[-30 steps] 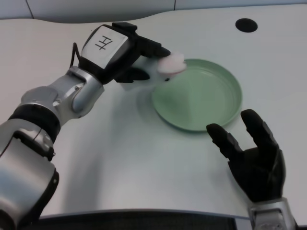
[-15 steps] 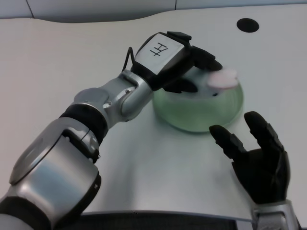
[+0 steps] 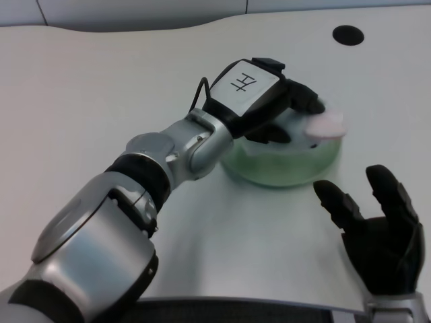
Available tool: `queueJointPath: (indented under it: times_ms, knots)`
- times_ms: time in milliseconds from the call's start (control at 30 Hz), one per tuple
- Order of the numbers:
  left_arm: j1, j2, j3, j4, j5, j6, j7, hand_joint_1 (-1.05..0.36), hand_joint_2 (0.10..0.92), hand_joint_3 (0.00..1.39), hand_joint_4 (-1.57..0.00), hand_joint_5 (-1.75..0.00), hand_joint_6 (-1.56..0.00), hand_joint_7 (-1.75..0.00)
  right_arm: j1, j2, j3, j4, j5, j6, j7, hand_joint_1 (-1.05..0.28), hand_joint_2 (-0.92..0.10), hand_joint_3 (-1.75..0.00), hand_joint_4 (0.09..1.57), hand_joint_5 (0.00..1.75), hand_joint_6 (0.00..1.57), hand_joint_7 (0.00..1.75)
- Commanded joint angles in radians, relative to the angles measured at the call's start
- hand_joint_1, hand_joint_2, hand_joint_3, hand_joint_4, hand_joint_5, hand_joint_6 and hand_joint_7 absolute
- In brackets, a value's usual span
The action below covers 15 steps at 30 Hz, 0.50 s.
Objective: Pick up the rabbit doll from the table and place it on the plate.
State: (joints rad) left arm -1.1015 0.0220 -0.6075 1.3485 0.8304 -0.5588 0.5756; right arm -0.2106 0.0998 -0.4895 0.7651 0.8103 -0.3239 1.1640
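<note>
My left hand reaches over the green plate from the left and covers most of it. At the fingertips it holds the rabbit doll, a small pink and white shape, blurred, above the plate's right part. Whether the doll touches the plate I cannot tell. The plate's near rim and a strip of its inside show below the hand.
My right hand is held open above the table at the lower right, near the plate's front edge. A black round hole sits in the table at the back right. The table's dark front edge runs along the bottom.
My left hand has carried the doll rightward, from the plate's left rim across to over its right part. The arm now stretches further over the table.
</note>
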Motion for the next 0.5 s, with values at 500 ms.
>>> queueJointPath:
  times_ms: [500]
  knots:
    - [0.005, 0.019, -0.054, 0.004, 0.024, 0.141, -0.043, -0.55, 0.860, 0.00, -0.07, -0.38, -0.35, 0.00, 0.055, 0.079, 0.007, -0.014, 0.008, 0.003, -0.003, -0.80, -0.92, -0.14, 0.94, 0.00, 0.88, 0.00]
